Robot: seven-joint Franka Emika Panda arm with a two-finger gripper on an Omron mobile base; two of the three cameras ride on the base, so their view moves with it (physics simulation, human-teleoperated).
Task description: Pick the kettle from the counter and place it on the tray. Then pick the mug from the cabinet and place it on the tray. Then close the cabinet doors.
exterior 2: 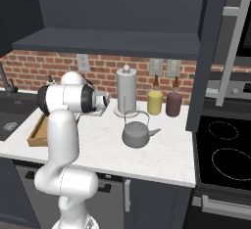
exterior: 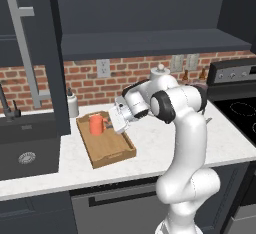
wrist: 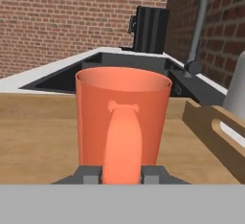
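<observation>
Mug [wrist: 122,122] stands upright on your tray [exterior: 117,153], its handle between the 2 fingertips [wrist: 87,174] of the gripper [wrist: 122,174]; whether those narrow jaws pinch it, you cannot tell. Kettle [exterior 2: 136,131] sits on the counter [exterior 2: 166,157], well apart.

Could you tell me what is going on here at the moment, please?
The robot arm is setting the orange mug on the wooden tray on the counter. Its tool sits at the mug's handle, one finger on each side. The mug stands upright on the tray. The kettle is not on the tray yet; it sits on the counter near the paper-towel holder. The cabinet doors are open.
</observation>
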